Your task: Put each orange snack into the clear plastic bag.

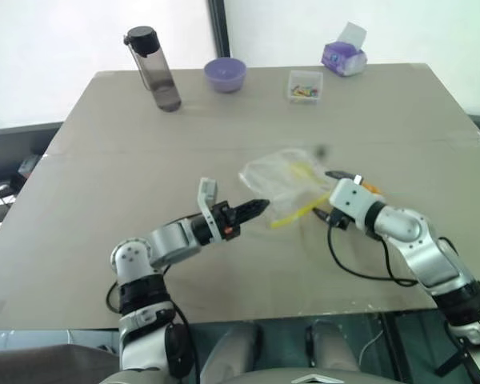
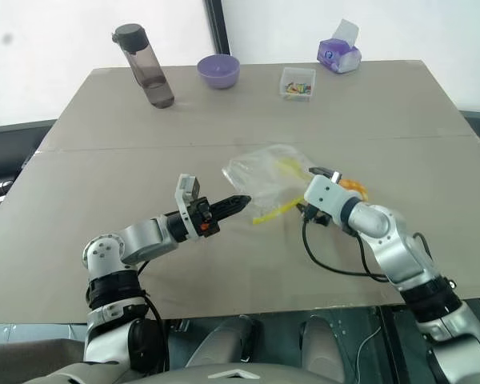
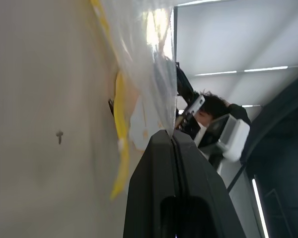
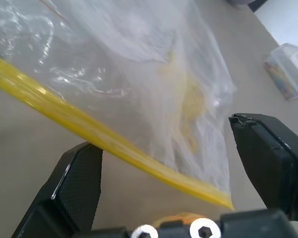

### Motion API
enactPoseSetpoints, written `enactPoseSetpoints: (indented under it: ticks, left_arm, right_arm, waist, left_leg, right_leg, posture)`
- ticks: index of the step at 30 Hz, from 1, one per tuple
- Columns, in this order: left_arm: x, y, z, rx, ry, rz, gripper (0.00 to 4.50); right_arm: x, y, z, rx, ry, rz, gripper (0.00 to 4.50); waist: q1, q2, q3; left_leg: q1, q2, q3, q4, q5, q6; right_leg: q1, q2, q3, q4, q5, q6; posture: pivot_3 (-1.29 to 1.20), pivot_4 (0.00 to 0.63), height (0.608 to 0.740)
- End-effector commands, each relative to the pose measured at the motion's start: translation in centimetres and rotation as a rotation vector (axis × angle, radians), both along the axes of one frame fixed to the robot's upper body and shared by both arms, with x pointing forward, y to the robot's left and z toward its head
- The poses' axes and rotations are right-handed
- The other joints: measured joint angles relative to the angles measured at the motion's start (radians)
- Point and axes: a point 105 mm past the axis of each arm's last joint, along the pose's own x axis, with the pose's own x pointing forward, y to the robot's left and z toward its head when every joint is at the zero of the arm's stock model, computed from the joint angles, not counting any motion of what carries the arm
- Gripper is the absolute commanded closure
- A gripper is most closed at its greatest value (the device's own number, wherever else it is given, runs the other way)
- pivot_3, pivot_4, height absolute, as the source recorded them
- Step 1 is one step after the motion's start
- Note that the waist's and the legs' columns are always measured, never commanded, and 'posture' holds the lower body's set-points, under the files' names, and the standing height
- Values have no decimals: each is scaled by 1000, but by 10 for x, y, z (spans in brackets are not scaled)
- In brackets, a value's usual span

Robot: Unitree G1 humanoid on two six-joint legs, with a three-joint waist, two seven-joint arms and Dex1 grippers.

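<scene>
Left eye view: grey-brown rectangular table (image 1: 104,240), with crinkly transparent plastic bag with a yellow seal strip (image 1: 284,178) at its middle, between the two arms. Left gripper (image 1: 260,206) clenched on the near edge of the bag, black fingers pressed flat together, pointing level toward the robot's right. Left wrist view: thin film caught at the tips of the closed fingers (image 3: 161,148), yellow strip hanging alongside, a person behind the film.

Right gripper (image 4: 166,171) released, jaws spread wide, close against the bag's right side. Right wrist view: yellow seal strip running slantwise between the two black pads (image 4: 82,173), not pinched. Round yellow-orange bun (image 1: 371,188) just beyond the right wrist on the table, mostly hidden behind it, outside the bag; a sliver of orange also at the base of the right wrist view.

Far edge of table: dark translucent water bottle with black cap (image 1: 154,69), purple bowl (image 1: 225,74), small clear box of multicoloured bits (image 1: 305,86), purple tissue pack (image 1: 344,54), all well apart from the bag.
</scene>
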Motion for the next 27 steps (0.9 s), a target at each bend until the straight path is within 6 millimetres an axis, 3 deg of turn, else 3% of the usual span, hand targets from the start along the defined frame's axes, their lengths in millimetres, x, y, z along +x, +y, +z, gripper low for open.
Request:
enactPoseSetpoints:
  ticks: [1, 10, 17, 22, 26, 27]
  left_arm:
    - [-4, 1, 11, -12, -41, 3, 4472]
    - [-8, 7, 7, 2, -12, 25, 4500]
    - [-8, 5, 5, 19, -7, 13, 4500]
    - [-3, 12, 2, 129, -82, 58, 4500]
    - [7, 22, 5, 200, -179, 122, 3342]
    - [9, 25, 5, 238, -204, 124, 2804]
  right_arm:
    - [2, 3, 10, 10, -66, 32, 0]
    - [-1, 14, 16, 36, -99, 101, 4252]
    - [-1, 17, 18, 31, -112, 117, 4392]
    - [4, 16, 31, 53, -138, 92, 4392]
    - [14, 5, 36, 39, -104, -19, 4500]
    - [17, 2, 35, 37, -81, -59, 4500]
  waist:
    - [1, 0, 0]
    - [-11, 0, 0]
    - [-15, 0, 0]
    - [-16, 1, 0]
    - [-17, 1, 0]
    - [-17, 1, 0]
  left_leg:
    - [0, 0, 0, 0, 0, 0]
    - [0, 0, 0, 0, 0, 0]
    - [0, 0, 0, 0, 0, 0]
    - [0, 0, 1, 0, 0, 0]
    - [0, 0, 1, -1, 0, 0]
    - [0, 0, 1, -1, 0, 0]
  right_leg:
    - [0, 0, 0, 0, 0, 0]
    - [0, 1, 1, 0, 0, 0]
    - [0, 1, 1, 0, 0, 0]
    - [0, 1, 1, 0, 0, 0]
    - [0, 1, 1, 0, 0, 0]
    - [-1, 1, 1, 0, 0, 0]
  posture:
    - [0, 150, 740]
    - [0, 150, 740]
    - [0, 150, 740]
    - [0, 150, 740]
    - [0, 150, 740]
    - [0, 150, 740]
